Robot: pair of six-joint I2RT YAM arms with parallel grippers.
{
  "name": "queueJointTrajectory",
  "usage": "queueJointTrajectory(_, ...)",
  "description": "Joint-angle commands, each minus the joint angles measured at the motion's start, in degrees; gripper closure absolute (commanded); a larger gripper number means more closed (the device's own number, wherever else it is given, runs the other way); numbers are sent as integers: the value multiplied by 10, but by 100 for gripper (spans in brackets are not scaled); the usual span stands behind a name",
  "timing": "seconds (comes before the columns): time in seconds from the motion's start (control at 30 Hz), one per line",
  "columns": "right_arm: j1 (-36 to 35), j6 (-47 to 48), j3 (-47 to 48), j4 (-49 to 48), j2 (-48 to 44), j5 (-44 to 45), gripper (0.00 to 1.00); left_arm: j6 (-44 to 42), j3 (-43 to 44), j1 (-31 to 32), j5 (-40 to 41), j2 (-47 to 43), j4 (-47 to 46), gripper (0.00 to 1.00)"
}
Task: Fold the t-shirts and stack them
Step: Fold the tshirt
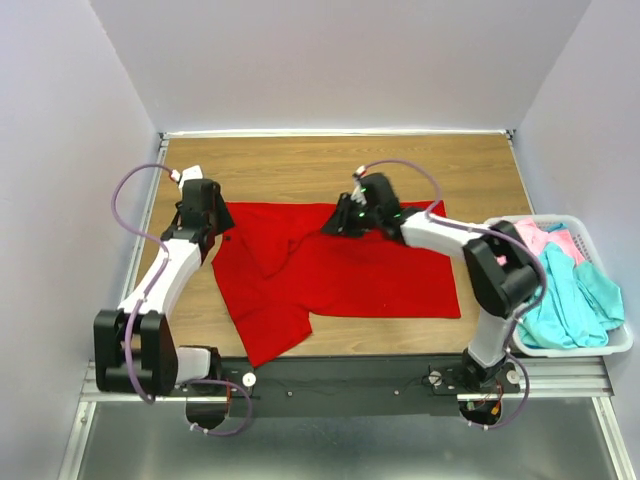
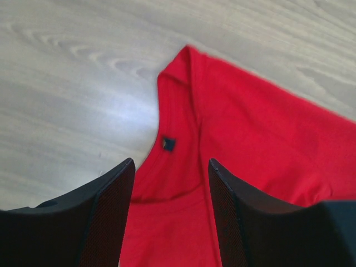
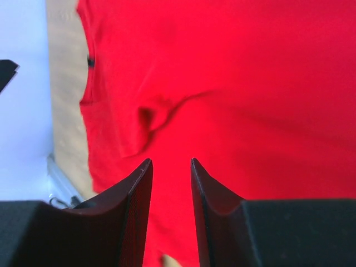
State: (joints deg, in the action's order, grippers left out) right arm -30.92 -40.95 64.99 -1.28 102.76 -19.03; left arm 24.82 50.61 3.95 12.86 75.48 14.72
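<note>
Currently, the left tool (image 2: 169,214) stands wide and holds nothing. The neckline (image 2: 167,100) of the red shirt (image 1: 340,275) lies below it, in line with the gap between its fingers. The right tool (image 3: 170,189) is set narrow, with a slim gap between its fingers and no cloth caught in it. It is poised over the upper middle of the same shirt.

The red shirt lies spread on the surface (image 1: 300,165), rumpled near the neck, with one part trailing toward the near edge. A fold shows in it and no stack has been started. The pink shirt (image 1: 540,238) and teal shirt (image 1: 575,300) are bundled in the basket (image 1: 600,348) at the right. By this evidence the task is at an early stage, with every shirt left to fold.

Only the top view shows the basket and the full outline of the red shirt. Both wrist views resolve the dark label (image 2: 168,143) inside the neckline. The right wrist view shows a pucker (image 3: 150,119) just ahead of the fingers. Neither tool touches the cloth.
</note>
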Motion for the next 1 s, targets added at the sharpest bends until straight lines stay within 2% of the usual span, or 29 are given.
queueJointTrajectory(0.0, -60, -107, 31, -60, 67, 65, 60, 1, -38, 1, -6, -71, -14, 37)
queueJointTrajectory(0.17, -107, -199, 58, -77, 140, 98, 64, 2, -74, 1, 3, -118, -35, 37)
queueJointTrajectory(0.33, -132, -243, 71, -81, 168, 130, 69, 4, -81, 1, -7, -126, -46, 37)
queueJointTrajectory(0.97, -150, -298, 92, -83, 209, 137, 68, -1, -75, 1, -5, -123, -41, 37)
